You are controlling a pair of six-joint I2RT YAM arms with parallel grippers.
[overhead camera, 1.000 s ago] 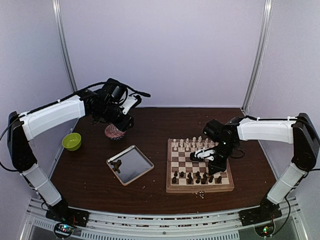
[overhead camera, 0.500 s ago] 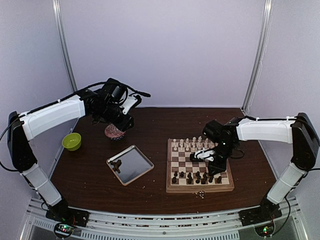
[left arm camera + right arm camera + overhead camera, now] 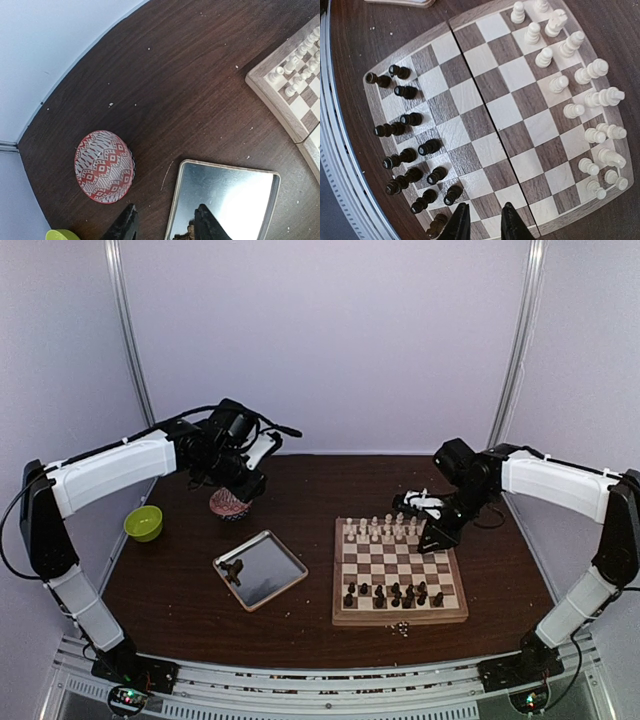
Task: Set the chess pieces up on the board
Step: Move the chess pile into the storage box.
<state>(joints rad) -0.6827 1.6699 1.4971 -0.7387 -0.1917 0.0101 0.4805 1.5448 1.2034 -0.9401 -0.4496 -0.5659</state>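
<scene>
The board [image 3: 400, 617] lies right of centre and also shows in the right wrist view [image 3: 515, 107]. Several dark chess pieces [image 3: 395, 592] stand on its two near rows, some leaning in the right wrist view [image 3: 405, 150]. Several cream pieces [image 3: 385, 530] stand on its far rows [image 3: 585, 100]. My right gripper [image 3: 433, 537] hangs above the board's far right part, its jaws a little apart and empty [image 3: 484, 225]. My left gripper [image 3: 245, 485] is open and empty, high above the table between a patterned bowl and a tray [image 3: 165, 227]. The board's corner with cream pieces [image 3: 295, 65] shows there.
A silver metal tray [image 3: 262, 570] lies left of the board, with a small dark thing at its left edge; it also shows in the left wrist view [image 3: 225, 200]. An upright red patterned bowl [image 3: 228, 504] [image 3: 104, 166] and a green bowl [image 3: 143, 523] are at the left. A metal clasp shows at the board's near edge.
My right gripper has risen off the board's right middle and pulled back toward the far right edge. The left arm has hardly moved.
</scene>
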